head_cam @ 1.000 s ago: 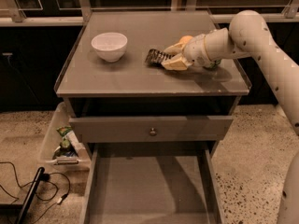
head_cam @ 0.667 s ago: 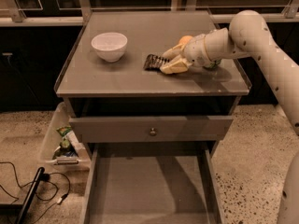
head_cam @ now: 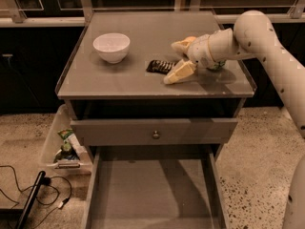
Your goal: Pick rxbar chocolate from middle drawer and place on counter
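Observation:
The rxbar chocolate (head_cam: 159, 67), a small flat black wrapper, lies flat on the counter (head_cam: 119, 78), right of centre. My gripper (head_cam: 171, 62) comes in from the right just above the counter. It is open, with one cream finger (head_cam: 178, 72) in front of the bar's right end and the other finger (head_cam: 182, 44) behind it. Neither finger clearly presses on the bar. The middle drawer (head_cam: 152, 190) is pulled out below, and its grey floor is bare.
A white bowl (head_cam: 111, 46) stands on the counter's left half. The top drawer front with a round knob (head_cam: 155, 134) is closed. A plastic bin (head_cam: 59, 147) with packets sits on the floor at left, with cables (head_cam: 28, 194) nearby. My arm (head_cam: 267, 56) spans the right side.
The fingers have spread apart around the bar. The bar now lies flat on the counter, slightly nearer the front than a second ago.

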